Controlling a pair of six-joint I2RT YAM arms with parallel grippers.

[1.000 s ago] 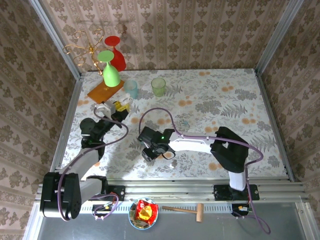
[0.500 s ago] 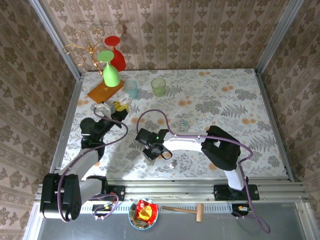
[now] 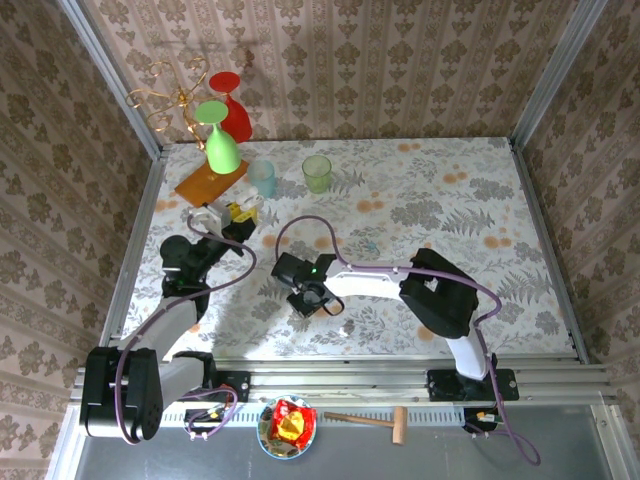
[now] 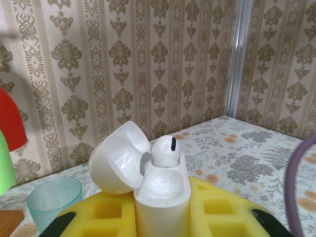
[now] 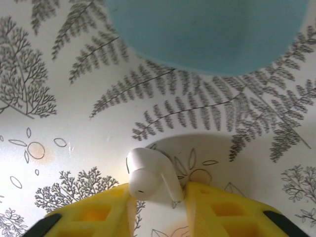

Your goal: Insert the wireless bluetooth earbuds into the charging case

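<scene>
**While one bud sits in the case, the other lies pinched on the bench**

Where the right fingers (image 5: 94,215) meet the bench (image 5: 59,128), they close on the loose earbud (image 5: 148,175). One yellow pad touches its rounded head and the other touches its stem. This bud is glossy white with a small dark opening on the head, and it lies on its side on the fern-printed surface, stem angled toward the right-hand pad. Just beyond it, apart from it, is a pale-blue rounded object (image 5: 207,29).

The left fingers (image 4: 98,217) are clamped on the charging case (image 4: 163,197), which stands upright between the yellow pads, well above the bench. Its lid (image 4: 118,158) is hinged open to the left. A seated earbud (image 4: 165,150) stands in one well, its white head with a dark slot poking out above the rim. Behind the case, a teal cup (image 4: 52,197) stands on the bench.
</scene>
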